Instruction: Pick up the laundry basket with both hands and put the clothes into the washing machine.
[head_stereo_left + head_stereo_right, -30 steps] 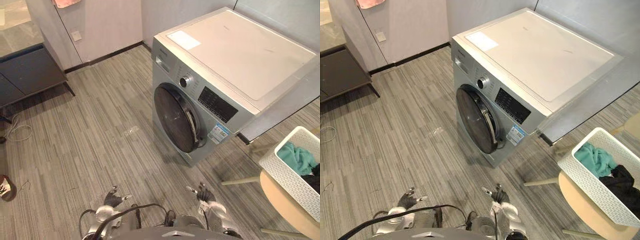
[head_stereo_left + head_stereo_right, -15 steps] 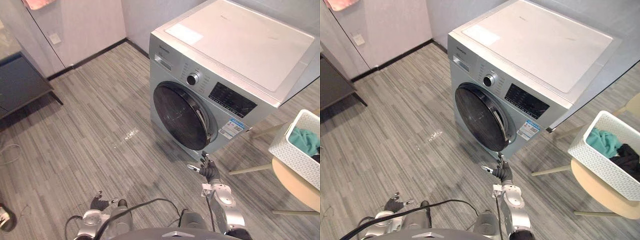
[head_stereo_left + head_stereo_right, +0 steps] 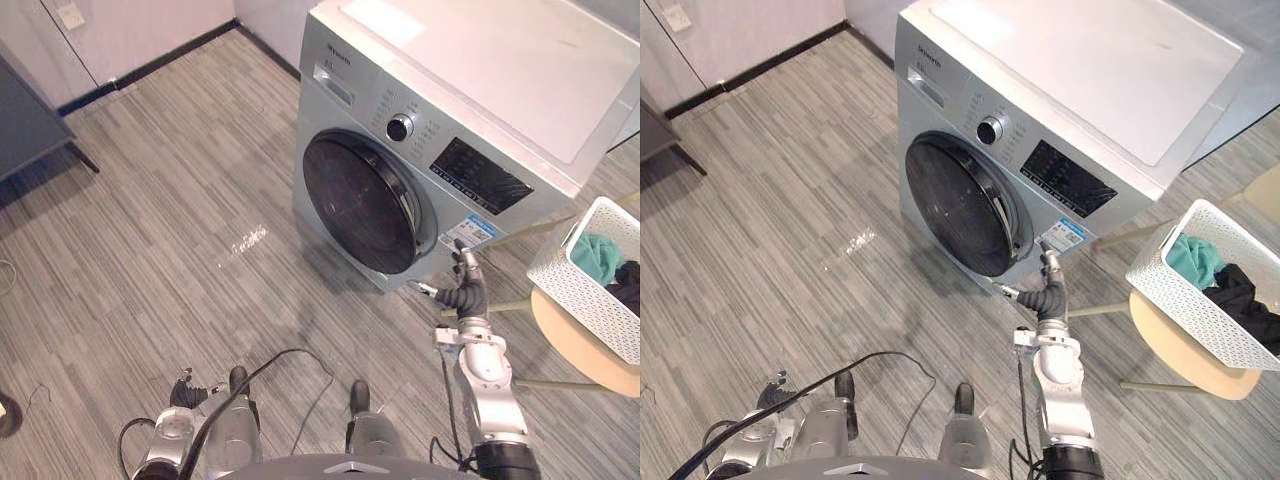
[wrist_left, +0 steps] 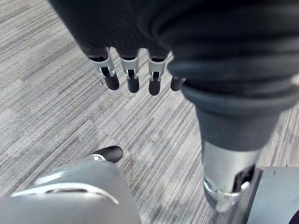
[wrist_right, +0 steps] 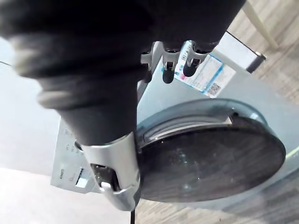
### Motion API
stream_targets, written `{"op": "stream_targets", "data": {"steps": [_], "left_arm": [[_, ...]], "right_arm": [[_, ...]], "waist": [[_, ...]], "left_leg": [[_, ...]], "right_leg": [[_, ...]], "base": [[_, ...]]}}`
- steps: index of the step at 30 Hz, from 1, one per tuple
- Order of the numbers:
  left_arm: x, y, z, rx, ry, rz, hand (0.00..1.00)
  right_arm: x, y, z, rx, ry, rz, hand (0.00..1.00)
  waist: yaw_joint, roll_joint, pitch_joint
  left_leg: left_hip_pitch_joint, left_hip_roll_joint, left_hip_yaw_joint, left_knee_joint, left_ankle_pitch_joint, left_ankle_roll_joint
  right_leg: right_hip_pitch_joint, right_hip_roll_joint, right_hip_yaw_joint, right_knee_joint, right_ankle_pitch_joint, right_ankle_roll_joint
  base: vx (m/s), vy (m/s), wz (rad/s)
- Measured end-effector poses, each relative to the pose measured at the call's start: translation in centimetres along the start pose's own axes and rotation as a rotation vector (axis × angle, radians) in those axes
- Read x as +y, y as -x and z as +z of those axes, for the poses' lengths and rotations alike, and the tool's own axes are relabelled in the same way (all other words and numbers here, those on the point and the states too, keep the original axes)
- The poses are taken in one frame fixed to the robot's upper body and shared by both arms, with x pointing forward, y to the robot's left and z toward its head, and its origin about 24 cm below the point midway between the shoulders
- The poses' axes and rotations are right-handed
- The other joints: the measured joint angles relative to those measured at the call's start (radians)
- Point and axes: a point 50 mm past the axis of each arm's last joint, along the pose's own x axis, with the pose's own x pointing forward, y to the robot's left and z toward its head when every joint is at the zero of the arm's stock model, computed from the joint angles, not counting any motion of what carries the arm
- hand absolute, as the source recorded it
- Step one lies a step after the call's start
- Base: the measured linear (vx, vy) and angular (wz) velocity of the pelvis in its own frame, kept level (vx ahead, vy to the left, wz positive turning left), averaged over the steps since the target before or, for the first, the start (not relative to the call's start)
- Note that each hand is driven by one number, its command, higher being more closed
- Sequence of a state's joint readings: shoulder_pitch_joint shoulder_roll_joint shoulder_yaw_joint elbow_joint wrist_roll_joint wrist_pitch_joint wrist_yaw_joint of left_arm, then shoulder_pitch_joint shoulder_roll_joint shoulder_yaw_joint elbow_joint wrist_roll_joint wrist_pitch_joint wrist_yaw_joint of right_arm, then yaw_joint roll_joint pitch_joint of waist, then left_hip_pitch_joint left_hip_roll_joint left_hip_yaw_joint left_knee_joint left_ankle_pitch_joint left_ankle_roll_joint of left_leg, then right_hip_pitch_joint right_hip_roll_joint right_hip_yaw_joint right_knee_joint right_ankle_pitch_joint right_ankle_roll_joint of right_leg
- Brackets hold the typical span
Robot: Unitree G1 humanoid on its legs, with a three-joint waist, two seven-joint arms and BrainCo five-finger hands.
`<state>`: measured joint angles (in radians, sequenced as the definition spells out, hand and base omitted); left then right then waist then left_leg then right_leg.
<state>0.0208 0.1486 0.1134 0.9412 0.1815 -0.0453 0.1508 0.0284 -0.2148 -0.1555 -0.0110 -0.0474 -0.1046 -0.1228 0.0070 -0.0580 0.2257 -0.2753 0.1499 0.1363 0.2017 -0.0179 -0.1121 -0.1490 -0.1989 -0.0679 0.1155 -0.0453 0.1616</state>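
The silver washing machine [image 3: 470, 90] stands ahead, its round dark door [image 3: 362, 200] lying against the front. My right hand [image 3: 466, 288] is raised in front of the machine's lower right corner, just below the printed sticker [image 5: 205, 74]. Its fingers [image 5: 167, 70] are straight and hold nothing. To the right of it, the white perforated laundry basket [image 3: 1180, 300] sits on a round beige stool [image 3: 1185, 352], with a teal cloth [image 3: 1188, 258] and a black cloth [image 3: 1240, 295] inside. My left hand [image 3: 185, 393] hangs low over the floor, its fingers [image 4: 132, 77] relaxed and empty.
A dark cabinet [image 3: 25, 120] stands at the far left by the wall. The stool's pale wooden legs [image 3: 520, 305] stretch out between the machine and the basket. Grey striped flooring [image 3: 170, 230] lies left of the machine.
The camera has shifted, so the machine sits closer. My right hand has risen from low by my body and reached forward to the machine's front. My left hand stays low.
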Motion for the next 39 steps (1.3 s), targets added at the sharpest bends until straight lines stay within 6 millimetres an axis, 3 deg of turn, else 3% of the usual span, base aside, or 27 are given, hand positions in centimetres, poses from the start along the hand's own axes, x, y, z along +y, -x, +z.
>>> {"op": "stream_targets", "data": {"steps": [3, 8, 15, 17, 25, 30, 34, 37, 39], "left_arm": [[-0.2, -0.1, 0.5, -0.015, -0.009, -0.007, 0.0], [-0.5, -0.3, 1.3, -0.036, -0.018, -0.014, 0.0], [-0.8, -0.4, 2.3, -0.071, 0.01, -0.007, 0.0], [-1.1, -0.4, 3.0, -0.096, 0.019, -0.015, 0.0], [-4.1, 0.7, 8.4, -0.312, 0.106, -0.094, 0.0], [-5.8, 1.5, 10.3, -0.391, 0.114, -0.15, 0.0], [-6.0, 1.5, 10.6, -0.397, 0.116, -0.156, 0.0], [-6.4, 1.3, 10.6, -0.376, 0.115, -0.162, 0.0], [-6.7, 1.3, 10.0, -0.351, 0.11, -0.167, 0.0]], "right_arm": [[-0.7, -4.4, 2.0, -0.075, 0.056, -0.027, 0.0], [-2.0, -10.6, 6.0, -0.154, 0.128, -0.082, 0.0], [-4.5, -16.4, 12.5, -0.181, 0.196, -0.15, 0.0], [-5.2, -17.3, 13.7, -0.172, 0.19, -0.172, 0.0], [-8.1, -18.6, 17.3, -0.16, 0.162, -0.257, 0.0], [-8.8, -18.8, 17.4, -0.132, 0.176, -0.279, 0.0], [-7.4, -18.7, 17.0, -0.147, 0.195, -0.249, 0.0], [-4.1, -17.7, 15.4, -0.194, 0.19, -0.133, 0.0], [-0.2, -16.0, 12.9, -0.197, 0.159, 0.023, 0.0]], "waist": [[0.011, 0.008, 0.037], [0.033, 0.053, 0.118], [0.049, 0.104, 0.194], [0.055, 0.121, 0.205], [0.074, 0.192, 0.248], [0.077, 0.202, 0.251], [0.072, 0.202, 0.251], [0.061, 0.202, 0.251], [0.041, 0.201, 0.251]], "left_leg": [[-0.002, -0.001, -0.003, -0.061, 0.06, 0.001], [-0.002, -0.002, -0.027, -0.16, 0.153, 0.006], [-0.02, -0.004, -0.028, -0.239, 0.235, 0.005], [-0.027, -0.005, -0.028, -0.271, 0.259, 0.004], [-0.113, -0.029, -0.029, -0.286, 0.286, 0.003], [-0.163, -0.043, 0.006, -0.287, 0.297, 0.006], [-0.157, -0.044, 0.016, -0.287, 0.302, 0.011], [-0.143, -0.035, 0.026, -0.282, 0.302, 0.011], [-0.11, -0.025, 0.028, -0.282, 0.3, 0.009]], "right_leg": [[-0.029, 0.007, 0.002, 0.005, 0.006, -0.008], [-0.074, 0.017, -0.006, 0.038, 0.01, -0.007], [-0.14, 0.02, -0.003, 0.06, 0.035, -0.004], [-0.17, 0.02, -0.003, 0.076, 0.035, -0.003], [-0.284, -0.023, -0.025, 0.159, 0.019, 0.012], [-0.341, -0.056, -0.028, 0.184, 0.014, 0.019], [-0.34, -0.058, -0.028, 0.184, 0.014, 0.019], [-0.334, -0.051, -0.025, 0.184, 0.014, 0.019], [-0.3, -0.039, -0.027, 0.174, 0.014, 0.018]], "base": [[-0.16, -0.032, 0.09], [-0.16, -0.011, 0.13], [-0.1, 0.006, 0.01], [-0.06, -0.012, 0.02], [-0.04, -0.023, 0.09], [0.02, -0.019, 0.09], [0.05, -0.049, -0.04], [0.03, -0.072, -0.13], [0.04, -0.091, -0.1]]}}
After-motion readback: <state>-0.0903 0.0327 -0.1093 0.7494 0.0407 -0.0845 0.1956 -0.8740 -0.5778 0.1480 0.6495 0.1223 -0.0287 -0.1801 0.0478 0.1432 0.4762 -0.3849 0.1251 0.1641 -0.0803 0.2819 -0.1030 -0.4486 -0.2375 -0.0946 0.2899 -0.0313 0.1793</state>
